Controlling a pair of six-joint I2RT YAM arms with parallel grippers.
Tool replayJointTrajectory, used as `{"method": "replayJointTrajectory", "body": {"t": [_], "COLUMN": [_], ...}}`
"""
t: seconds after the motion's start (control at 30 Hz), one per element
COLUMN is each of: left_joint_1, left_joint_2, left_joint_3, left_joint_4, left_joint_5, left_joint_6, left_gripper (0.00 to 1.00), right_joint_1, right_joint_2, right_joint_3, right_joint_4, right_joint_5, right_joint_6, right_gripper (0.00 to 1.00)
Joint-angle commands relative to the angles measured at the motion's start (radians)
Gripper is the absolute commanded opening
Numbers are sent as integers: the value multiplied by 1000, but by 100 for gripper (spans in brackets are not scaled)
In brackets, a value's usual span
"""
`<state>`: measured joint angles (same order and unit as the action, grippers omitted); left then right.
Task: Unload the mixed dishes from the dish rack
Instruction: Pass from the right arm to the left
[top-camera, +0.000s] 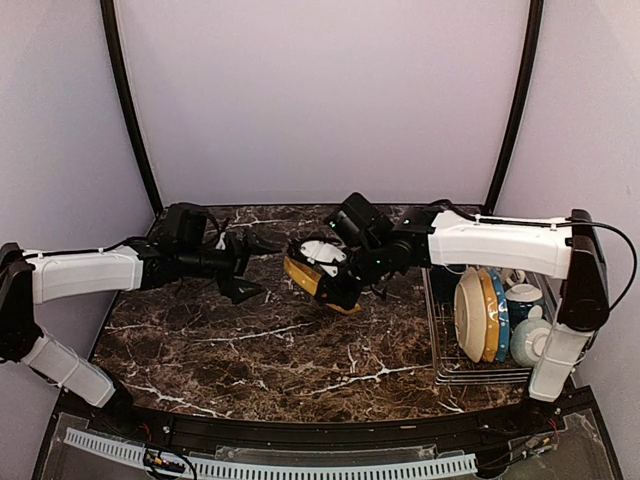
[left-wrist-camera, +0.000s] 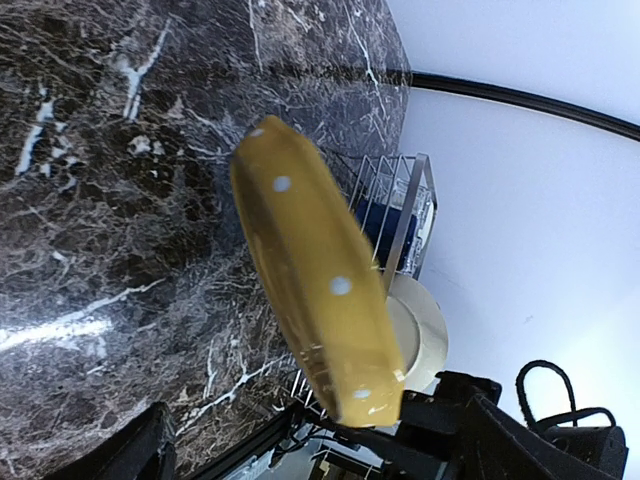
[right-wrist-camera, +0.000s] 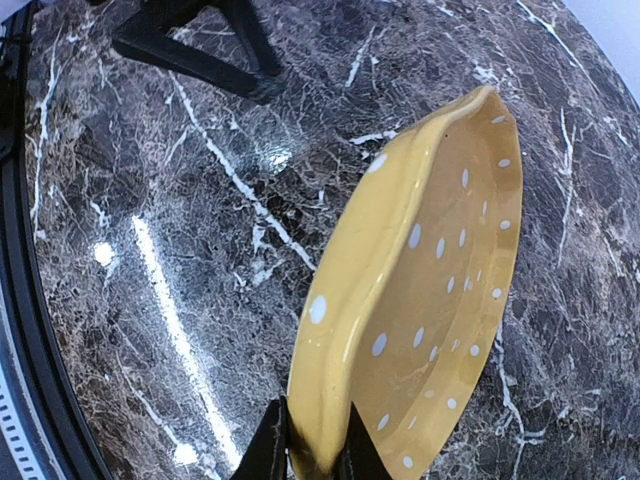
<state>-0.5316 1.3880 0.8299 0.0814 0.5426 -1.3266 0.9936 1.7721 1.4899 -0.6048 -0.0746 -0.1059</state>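
Over the tabletop (top-camera: 200, 350) centre, the right pincer (right-wrist-camera: 310, 440) is clamped on the yellow dotted plate (right-wrist-camera: 430, 300) rim, left pincer (top-camera: 247, 266) gaping wide at its 9 o'clock.

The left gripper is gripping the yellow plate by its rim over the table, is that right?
No, it's the right gripper that grips the yellow plate by its rim over the table; the right wrist view shows it pinching the rim. The left gripper is open, holding nothing.
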Motion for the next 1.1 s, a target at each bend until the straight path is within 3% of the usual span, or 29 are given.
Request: {"method": "replayJointTrajectory", "body": {"t": [0.0, 0.1, 0.23, 0.5, 0.87, 1.07], "left_joint_1": [-49, -81, -124, -139, -151, -156], "left_joint_2": [36, 53, 121, 172, 283, 323], "left_joint_3": [46, 52, 109, 157, 200, 199], "left_joint_4": [53, 65, 28, -3, 49, 152], "left_joint_5": [-32, -82, -83, -98, -60, -33], "left_joint_6": [-46, -43, -8, 56, 75, 58], "left_gripper": [99, 97, 87, 53, 44, 34], "right_joint_1": [36, 56, 82, 107, 111, 113], "right_joint_2": [-16, -12, -4, -3, -5, 4], "right_joint_3": [18, 10, -3, -37, -75, -80], "right_joint_4": [166, 175, 186, 213, 245, 246], "right_joint_5": [112, 130, 202, 310, 348, 351], "right_joint_6": [-69, -73, -92, -117, -129, -130], "right_gripper": [0, 0, 0, 0, 0, 0]}}
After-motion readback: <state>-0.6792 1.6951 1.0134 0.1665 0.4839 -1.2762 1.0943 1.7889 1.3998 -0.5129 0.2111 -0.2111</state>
